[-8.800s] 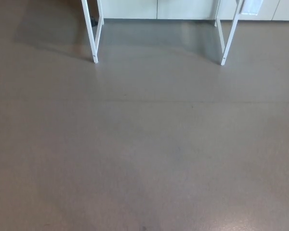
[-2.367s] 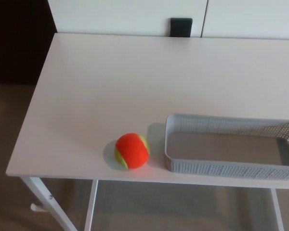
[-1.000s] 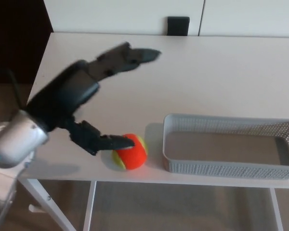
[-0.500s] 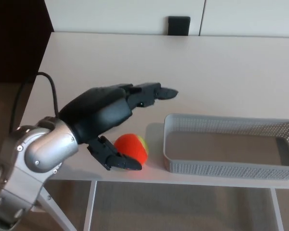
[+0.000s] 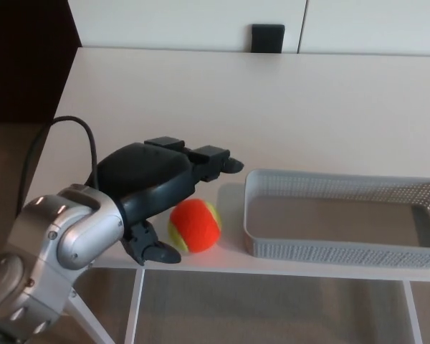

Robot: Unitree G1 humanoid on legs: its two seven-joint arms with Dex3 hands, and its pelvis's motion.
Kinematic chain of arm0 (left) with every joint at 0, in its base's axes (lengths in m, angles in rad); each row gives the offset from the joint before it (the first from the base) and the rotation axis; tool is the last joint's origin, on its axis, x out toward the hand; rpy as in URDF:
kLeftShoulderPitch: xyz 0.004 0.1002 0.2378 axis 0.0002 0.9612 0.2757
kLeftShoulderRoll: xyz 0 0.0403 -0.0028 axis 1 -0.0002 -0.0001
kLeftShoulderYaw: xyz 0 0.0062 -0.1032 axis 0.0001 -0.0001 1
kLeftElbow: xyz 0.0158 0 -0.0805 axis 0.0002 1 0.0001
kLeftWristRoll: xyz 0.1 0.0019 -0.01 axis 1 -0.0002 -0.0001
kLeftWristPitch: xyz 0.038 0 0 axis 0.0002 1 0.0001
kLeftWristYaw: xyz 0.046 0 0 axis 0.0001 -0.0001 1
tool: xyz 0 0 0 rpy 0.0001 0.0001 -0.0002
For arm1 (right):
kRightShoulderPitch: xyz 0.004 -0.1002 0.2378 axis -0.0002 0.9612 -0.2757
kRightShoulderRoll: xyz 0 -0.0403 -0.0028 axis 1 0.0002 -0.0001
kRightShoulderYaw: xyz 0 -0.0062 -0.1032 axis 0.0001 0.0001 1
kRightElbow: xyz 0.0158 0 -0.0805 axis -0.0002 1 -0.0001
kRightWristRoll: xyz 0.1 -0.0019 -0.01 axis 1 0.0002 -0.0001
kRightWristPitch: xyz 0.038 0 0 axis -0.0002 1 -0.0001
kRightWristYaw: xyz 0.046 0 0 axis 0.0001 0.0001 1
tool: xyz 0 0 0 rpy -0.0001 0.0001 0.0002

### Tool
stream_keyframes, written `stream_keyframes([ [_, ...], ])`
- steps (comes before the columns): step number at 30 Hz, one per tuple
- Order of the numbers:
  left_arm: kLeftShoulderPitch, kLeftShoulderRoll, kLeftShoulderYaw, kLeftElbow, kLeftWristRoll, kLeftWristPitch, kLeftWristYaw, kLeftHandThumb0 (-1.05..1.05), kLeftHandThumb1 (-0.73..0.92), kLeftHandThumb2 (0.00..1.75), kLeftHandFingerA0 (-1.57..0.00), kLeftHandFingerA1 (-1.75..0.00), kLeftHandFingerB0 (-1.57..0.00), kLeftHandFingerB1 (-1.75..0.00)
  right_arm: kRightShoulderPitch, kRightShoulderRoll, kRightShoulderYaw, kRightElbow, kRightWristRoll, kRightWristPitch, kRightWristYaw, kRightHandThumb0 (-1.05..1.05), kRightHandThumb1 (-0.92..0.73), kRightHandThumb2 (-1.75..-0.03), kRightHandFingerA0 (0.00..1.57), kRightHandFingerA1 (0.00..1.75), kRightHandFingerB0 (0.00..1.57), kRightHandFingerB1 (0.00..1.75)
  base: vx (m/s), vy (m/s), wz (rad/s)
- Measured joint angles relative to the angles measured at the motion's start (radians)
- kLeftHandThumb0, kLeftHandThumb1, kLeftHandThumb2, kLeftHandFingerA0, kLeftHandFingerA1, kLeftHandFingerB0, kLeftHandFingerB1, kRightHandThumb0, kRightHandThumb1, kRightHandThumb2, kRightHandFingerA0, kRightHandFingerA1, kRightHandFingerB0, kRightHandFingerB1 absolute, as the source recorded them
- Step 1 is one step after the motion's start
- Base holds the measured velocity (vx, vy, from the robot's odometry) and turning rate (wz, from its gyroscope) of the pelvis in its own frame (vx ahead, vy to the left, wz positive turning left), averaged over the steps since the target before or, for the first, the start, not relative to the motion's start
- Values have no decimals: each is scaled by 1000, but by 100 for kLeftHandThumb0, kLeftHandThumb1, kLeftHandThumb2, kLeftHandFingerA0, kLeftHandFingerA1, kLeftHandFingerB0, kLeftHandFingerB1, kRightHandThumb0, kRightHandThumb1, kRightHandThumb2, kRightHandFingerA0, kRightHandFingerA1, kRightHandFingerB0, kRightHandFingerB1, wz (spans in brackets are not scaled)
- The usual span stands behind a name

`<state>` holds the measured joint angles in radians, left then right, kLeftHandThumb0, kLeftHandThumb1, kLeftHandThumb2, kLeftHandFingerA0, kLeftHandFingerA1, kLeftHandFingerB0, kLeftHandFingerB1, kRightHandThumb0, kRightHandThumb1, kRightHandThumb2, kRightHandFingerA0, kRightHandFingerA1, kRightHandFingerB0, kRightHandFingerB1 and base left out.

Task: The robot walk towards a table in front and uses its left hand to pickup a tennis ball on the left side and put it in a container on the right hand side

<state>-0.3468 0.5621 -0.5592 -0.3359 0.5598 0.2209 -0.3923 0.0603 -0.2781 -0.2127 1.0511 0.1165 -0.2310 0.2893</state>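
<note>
Fingers (image 5: 213,159) of the left hand (image 5: 150,185) are hanging apart, gripping nothing, over the table's (image 5: 287,100) front edge; the tennis ball (image 5: 194,226) is sitting just under them, thumb lying to its left, and the container (image 5: 330,252) is lying close on its right, stretching sideways.

L hand (image 5: 158,188) arched over orange-yellow ball (image 5: 195,225), fingers (image 5: 213,158) spread, at table's (image 5: 272,107) near-left edge. Grey basket (image 5: 322,251) just right of ball.

Orange-and-yellow tennis ball (image 5: 195,225) near table edge, just left of empty grey container (image 5: 342,228)
</note>
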Motion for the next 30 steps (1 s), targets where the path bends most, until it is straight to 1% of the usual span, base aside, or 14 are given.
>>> stream_keyframes([
  [5, 0, 6, -20, 9, 79, 8, 0, -25, 16, 79, -9, -51, -9, -49, -3, 0, 4, -4, 0, 8, 0, -39, -57, -57, 39, 45, 27, 34, 0, 0, 0],
  [6, 1, 6, -23, 12, 100, 11, 0, -48, 37, 52, -30, -34, -28, -30, -5, 0, 5, -6, 0, 11, 0, -41, -57, -56, 41, 46, 28, 33, 0, 0, 0],
  [7, 1, 6, -24, 14, 111, 12, 0, -48, 37, 52, -30, -34, -28, -30, -7, 0, 5, -7, 0, 13, -1, -41, -57, -56, 41, 46, 28, 33, 0, 0, 0],
  [8, 2, 6, -27, 16, 128, 12, 0, -48, 38, 52, -34, -35, -31, -31, -9, 0, 6, -8, -1, 16, -1, -41, -58, -57, 42, 46, 28, 33, 0, 0, 0],
  [9, 4, 5, -31, 17, 145, 12, 0, -55, 34, 63, -34, -40, -30, -37, -11, 0, 7, -10, -1, 18, -2, -41, -58, -57, 44, 46, 28, 34, 0, 0, 0],
  [11, 9, -1, -39, 20, 169, 12, -1, -53, 35, 63, -36, -41, -31, -37, -14, 0, 10, -12, -3, 22, -3, -40, -58, -56, 41, 45, 28, 34, 0, 0, 0],
  [16, 20, -31, -60, 42, 244, 11, -10, -49, 34, 62, -38, -42, -34, -38, -16, 0, 11, -23, -8, 29, -9, -41, -56, -57, 41, 46, 29, 35, 0, 0, 0],
  [17, 21, -36, -61, 46, 251, 11, -10, -43, 39, 53, -41, -36, -37, -33, -16, 0, 11, -23, -9, 29, -10, -42, -56, -56, 45, 48, 29, 35, 0, 0, 0],
  [18, 22, -46, -62, 54, 262, 11, -12, -44, 38, 52, -41, -37, -39, -33, -16, 0, 11, -23, -10, 30, -11, -41, -57, -56, 44, 48, 29, 35, 0, 0, 0],
  [19, 23, -50, -63, 60, 268, 11, -13, -44, 38, 52, -41, -37, -39, -33, -16, 0, 11, -23, -11, 30, -12, -41, -57, -56, 44, 48, 29, 35, 0, 0, 0],
  [20, 24, -56, -65, 67, 276, 11, -15, -50, 35, 67, -37, -45, -33, -40, -16, 0, 11, -23, -11, 31, -12, -42, -57, -56, 42, 47, 29, 35, 0, 0, 0],
  [22, 24, -64, -69, 79, 290, 11, -18, -51, 36, 66, -33, -43, -32, -39, -16, 0, 10, -24, -11, 31, -12, -44, -56, -56, 43, 47, 29, 35, 0, 0, 0],
  [24, 24, -78, -75, 94, 304, 11, -28, -51, 35, 66, -33, -43, -32, -39, -16, 0, 10, -30, -12, 33, -12, -44, -56, -57, 41, 46, 28, 35, 0, 0, 0],
  [30, 24, -109, -82, 132, 336, 11, -44, -48, 34, 67, -37, -46, -31, -40, -18, 1, 8, -39, -12, 35, -12, -40, -56, -56, 43, 48, 29, 35, 0, 0, 0],
])
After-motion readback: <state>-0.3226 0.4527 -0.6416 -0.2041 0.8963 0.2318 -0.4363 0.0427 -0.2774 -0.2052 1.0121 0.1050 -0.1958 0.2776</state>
